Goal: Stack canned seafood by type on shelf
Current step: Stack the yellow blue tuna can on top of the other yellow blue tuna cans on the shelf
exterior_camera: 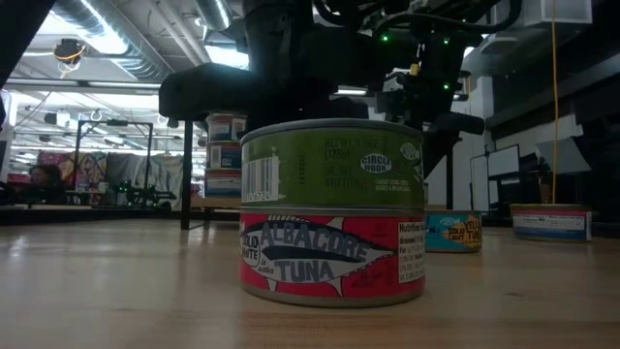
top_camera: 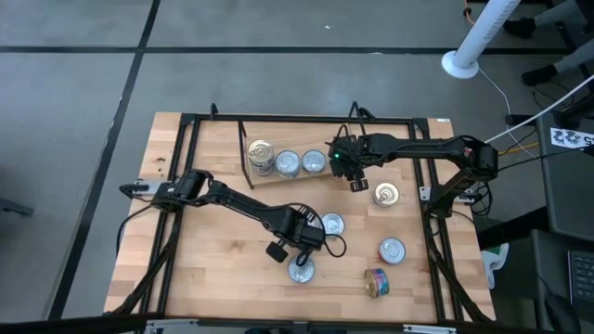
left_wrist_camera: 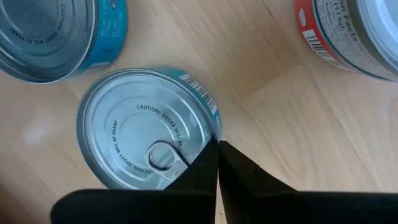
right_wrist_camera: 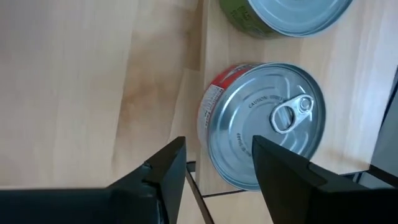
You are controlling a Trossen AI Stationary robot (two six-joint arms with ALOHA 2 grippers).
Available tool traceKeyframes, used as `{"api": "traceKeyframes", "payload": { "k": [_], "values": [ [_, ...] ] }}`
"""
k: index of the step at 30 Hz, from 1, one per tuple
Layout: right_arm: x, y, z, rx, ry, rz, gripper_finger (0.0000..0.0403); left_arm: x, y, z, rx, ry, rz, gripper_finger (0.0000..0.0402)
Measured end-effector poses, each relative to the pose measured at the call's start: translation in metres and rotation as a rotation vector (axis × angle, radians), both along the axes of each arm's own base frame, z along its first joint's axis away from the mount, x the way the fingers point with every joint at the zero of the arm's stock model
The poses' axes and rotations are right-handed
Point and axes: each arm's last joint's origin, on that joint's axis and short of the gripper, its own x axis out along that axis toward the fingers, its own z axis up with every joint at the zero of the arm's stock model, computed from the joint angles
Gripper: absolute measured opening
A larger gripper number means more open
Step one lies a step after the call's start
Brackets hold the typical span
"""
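Canned seafood lies about the table, and several tins stand on the shelf (top_camera: 278, 179) at the far side. My left gripper (left_wrist_camera: 217, 148) is shut and points down at the rim of a blue-labelled can (left_wrist_camera: 124, 124) with a silver pull-tab lid. In the high view my left gripper (top_camera: 302, 243) hides this can. Beside it stand another blue can (top_camera: 329, 224) and a green can stacked on a red tuna can (exterior_camera: 329, 213). My right gripper (right_wrist_camera: 219, 142) hangs open above a red-labelled can (right_wrist_camera: 267, 124) at the shelf's right end, touching nothing. My left gripper's shut fingertips (left_wrist_camera: 208, 158) stand over the edge of the blue can's lid (left_wrist_camera: 202, 134), coming from above. Whether they touch the lid I cannot tell. The can stands upright on the table.
Loose cans stand on the table's right half (top_camera: 387, 194) (top_camera: 392, 250), and a multicoloured one (top_camera: 376, 281) lies on its side near the front. A green can (right_wrist_camera: 280, 15) stands on the shelf beyond the red one. A three-can stack (top_camera: 262, 156) occupies the shelf's left end.
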Motion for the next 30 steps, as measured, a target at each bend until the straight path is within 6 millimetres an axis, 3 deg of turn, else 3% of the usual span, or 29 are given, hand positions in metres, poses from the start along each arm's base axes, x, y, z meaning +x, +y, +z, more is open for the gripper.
{"api": "traceKeyframes", "payload": {
  "k": [14, 30],
  "values": [
    [-0.008, 0.003, 0.005, 0.050, 0.026, 0.009, 0.0184, -0.002, 0.001, 0.008, -0.009, -0.022, 0.081, 0.0001],
    [-0.040, 0.012, 0.058, 0.017, -0.166, -0.018, 0.0184, -0.003, 0.014, 0.027, -0.011, -0.074, 0.140, 0.0000]
  ]
}}
